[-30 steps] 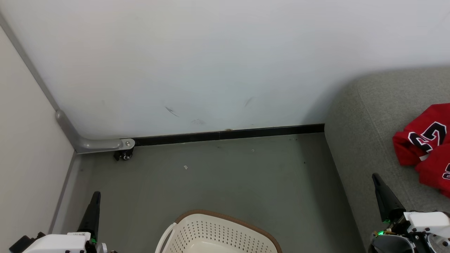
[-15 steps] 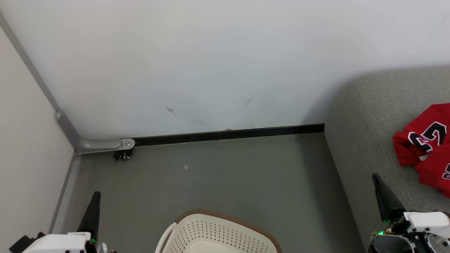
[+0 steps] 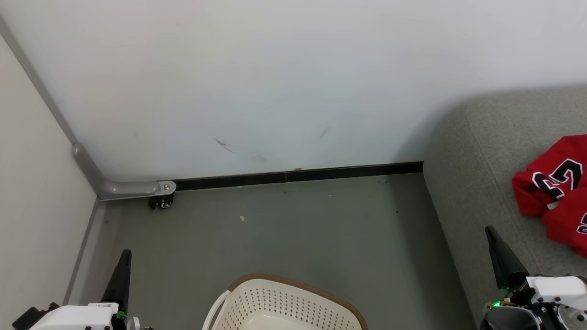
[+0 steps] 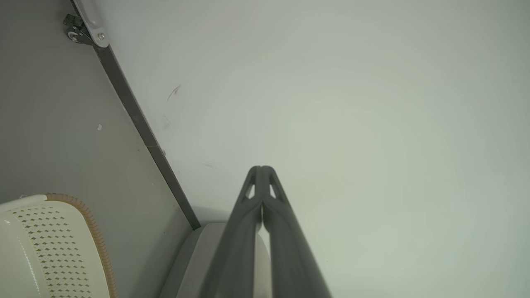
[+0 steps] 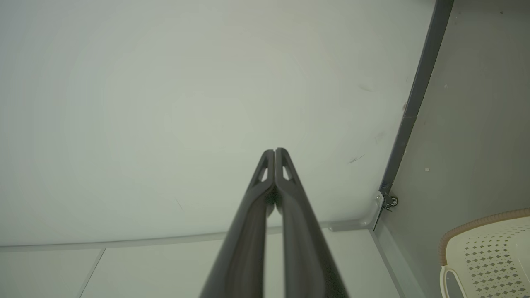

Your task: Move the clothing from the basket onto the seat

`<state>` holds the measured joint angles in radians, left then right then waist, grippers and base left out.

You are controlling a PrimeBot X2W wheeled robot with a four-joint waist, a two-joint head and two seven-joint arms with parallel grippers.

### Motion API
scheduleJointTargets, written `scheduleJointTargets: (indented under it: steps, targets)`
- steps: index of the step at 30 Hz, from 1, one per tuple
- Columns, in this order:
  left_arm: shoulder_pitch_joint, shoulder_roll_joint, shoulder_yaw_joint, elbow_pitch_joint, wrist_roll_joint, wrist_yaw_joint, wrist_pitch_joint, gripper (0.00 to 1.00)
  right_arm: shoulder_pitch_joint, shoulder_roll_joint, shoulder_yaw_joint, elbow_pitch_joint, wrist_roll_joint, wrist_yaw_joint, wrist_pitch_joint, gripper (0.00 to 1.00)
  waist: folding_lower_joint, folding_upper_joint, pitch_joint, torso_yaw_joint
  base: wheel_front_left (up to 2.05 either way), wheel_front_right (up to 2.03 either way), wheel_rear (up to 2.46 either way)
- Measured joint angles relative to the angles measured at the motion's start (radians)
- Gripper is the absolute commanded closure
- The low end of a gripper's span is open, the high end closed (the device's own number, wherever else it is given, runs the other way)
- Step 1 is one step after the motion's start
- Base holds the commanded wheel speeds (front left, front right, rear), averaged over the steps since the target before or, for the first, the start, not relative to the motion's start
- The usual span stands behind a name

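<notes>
Now red clothing [image 3: 565, 216] marked "23" on seat [image 3: 477, 183]; left jaws, right jaws both pressed together.

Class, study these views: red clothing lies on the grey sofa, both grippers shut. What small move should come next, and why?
Probably tilt the head down to check the basket, which the head view's bottom edge cuts off; its visible part holds nothing red. The clothing lies on the seat, and the left gripper and right gripper are shut, holding nothing.
</notes>
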<state>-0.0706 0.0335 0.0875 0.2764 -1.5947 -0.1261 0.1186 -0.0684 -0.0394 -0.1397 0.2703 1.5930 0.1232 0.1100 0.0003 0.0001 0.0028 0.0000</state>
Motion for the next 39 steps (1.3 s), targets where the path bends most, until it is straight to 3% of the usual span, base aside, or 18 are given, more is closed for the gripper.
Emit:
scheduleJointTargets:
  steps: [39]
  targets:
    - [0.000, 0.000, -0.001, -0.001, 0.000, 0.000, -0.001, 1.00, 0.000, 0.000, 0.001, 0.000, 0.000, 0.000, 0.000, 1.00, -0.0001, 0.0000, 0.000, 0.000, 0.00, 0.00, 0.00]
